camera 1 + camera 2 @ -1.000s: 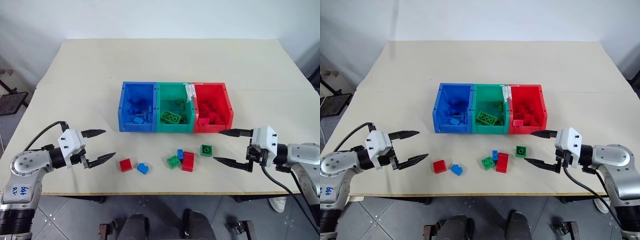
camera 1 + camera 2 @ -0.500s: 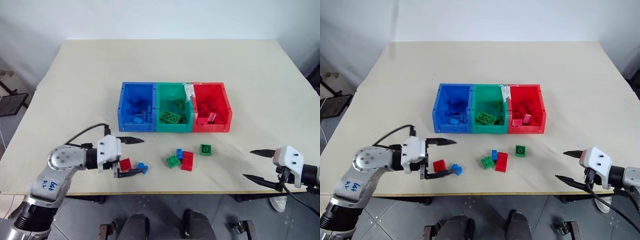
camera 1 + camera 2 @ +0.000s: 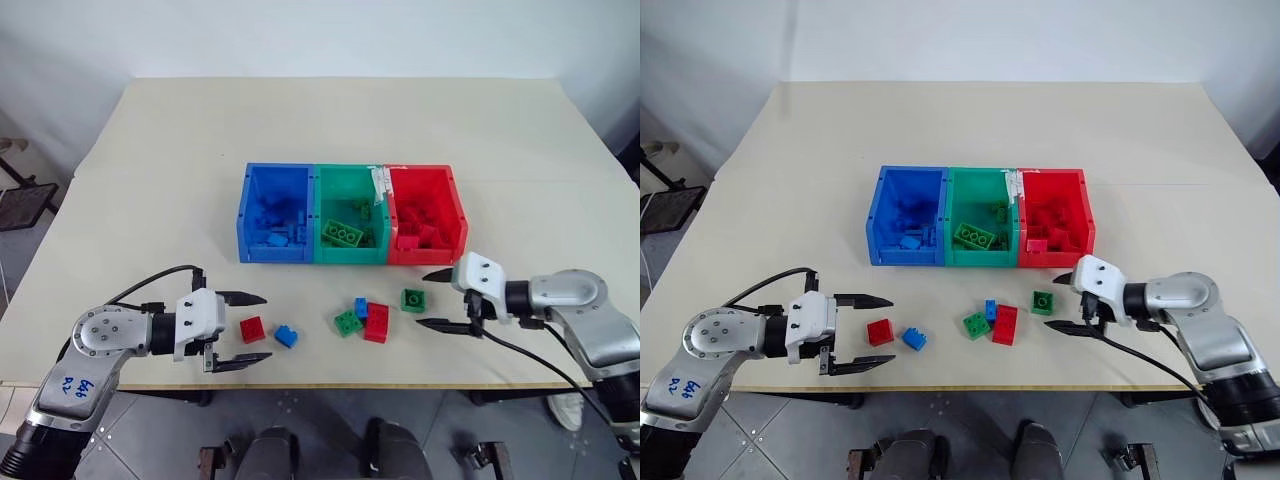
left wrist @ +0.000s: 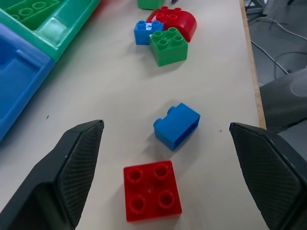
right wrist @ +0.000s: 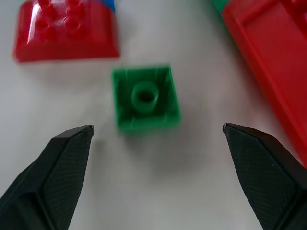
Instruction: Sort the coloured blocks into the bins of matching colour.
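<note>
My left gripper [image 3: 241, 328] is spread wide near the table's [image 3: 150, 180] front edge, holding nothing. Just ahead of its fingertips lies a square red block [image 3: 252, 329], studs up, and beside that a small blue block [image 3: 286, 336] tipped on its side. Further right sits a cluster: a green block [image 3: 347, 322], a little blue one [image 3: 360, 307] and a longer red block [image 3: 377, 322], close together. Next comes a green block [image 3: 412, 300] lying hollow side up, apart from the cluster. My right gripper [image 3: 434, 300] is spread wide too, empty, with that upturned green block just ahead between its fingertips. Behind everything stand the joined bins: blue [image 3: 244, 215], green [image 3: 350, 255], red [image 3: 458, 215], each holding matching blocks.
</note>
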You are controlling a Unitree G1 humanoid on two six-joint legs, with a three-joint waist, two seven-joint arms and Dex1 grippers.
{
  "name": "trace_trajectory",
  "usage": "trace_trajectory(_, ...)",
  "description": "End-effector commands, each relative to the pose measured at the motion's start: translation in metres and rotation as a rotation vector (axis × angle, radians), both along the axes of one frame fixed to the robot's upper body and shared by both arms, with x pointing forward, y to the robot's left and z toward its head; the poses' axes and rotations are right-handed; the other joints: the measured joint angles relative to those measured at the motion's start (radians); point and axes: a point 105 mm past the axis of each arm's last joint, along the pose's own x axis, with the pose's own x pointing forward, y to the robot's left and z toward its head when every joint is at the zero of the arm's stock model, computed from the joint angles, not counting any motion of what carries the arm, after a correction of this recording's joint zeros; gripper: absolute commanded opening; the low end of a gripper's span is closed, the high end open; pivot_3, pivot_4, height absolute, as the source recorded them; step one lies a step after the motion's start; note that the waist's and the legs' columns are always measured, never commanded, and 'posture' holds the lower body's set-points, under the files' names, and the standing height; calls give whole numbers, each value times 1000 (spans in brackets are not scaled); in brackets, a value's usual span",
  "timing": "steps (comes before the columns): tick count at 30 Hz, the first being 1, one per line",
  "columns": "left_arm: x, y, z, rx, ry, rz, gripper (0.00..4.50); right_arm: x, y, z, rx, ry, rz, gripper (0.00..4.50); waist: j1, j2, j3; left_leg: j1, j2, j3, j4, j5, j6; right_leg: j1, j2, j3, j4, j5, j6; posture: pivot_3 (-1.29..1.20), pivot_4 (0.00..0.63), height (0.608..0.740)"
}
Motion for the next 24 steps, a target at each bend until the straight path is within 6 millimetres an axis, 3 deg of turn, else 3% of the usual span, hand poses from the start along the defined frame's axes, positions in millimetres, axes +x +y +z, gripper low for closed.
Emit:
trace_trajectory(1, -1, 3, 11, -26, -62, 22, 4500, 4, 8, -1, -5, -13, 28, 3182, 0, 0, 0, 0, 0, 0, 0, 0, 0, 0, 0, 0, 0, 0, 0, 0, 150, 740)
trace_trajectory(6, -2, 4, 17, -99, -82, 55, 4500, 1, 11, 0, -32, -18, 86, 1478, 1, 0, 0, 0, 0, 0, 0, 0, 0, 0, 0, 0, 1, 0, 0, 0, 150, 740)
trace_trajectory(7, -2, 4, 18, -116, -83, 63, 4500, 0, 11, 2, -40, -29, 98, 1476, 1, 0, 0, 0, 0, 0, 0, 0, 0, 0, 0, 0, 1, 0, 0, 0, 150, 740)
trace_trajectory(11, 1, 11, 32, -251, -82, 163, 4500, 11, 49, 61, 123, -128, 136, 1476, -7, 1, 0, 0, 0, 1, 0, 0, 0, -1, 0, 0, 1, 0, 0, 0, 150, 740)
trace_trajectory(14, 4, 25, 33, -298, -85, 263, 4500, 29, 74, 93, 247, -163, 91, 1476, -25, 1, 0, 1, 1, 1, 0, 0, -1, -2, 1, 1, 4, 0, 0, 0, 150, 740)
trace_trajectory(19, 0, 47, 26, -258, -72, 364, 4500, 69, 97, 111, 304, -187, -25, 1476, -22, 0, 0, -3, 1, 0, 0, -1, -3, -11, 1, 1, 13, 0, 0, 0, 150, 740)
trace_trajectory(22, -3, 55, 26, -245, -72, 388, 4500, 89, 100, 118, 318, -234, -90, 1476, -21, 0, 0, -5, 1, 0, 0, -1, -3, -13, 0, 1, 13, 0, 0, 0, 150, 740)
trace_trajectory(24, -5, 55, 26, -243, -71, 393, 4500, 93, 102, 119, 315, -244, -83, 2223, -22, 0, 0, -5, 1, 0, 0, -1, -3, -13, 0, 1, 13, 0, 0, 0, 150, 740)
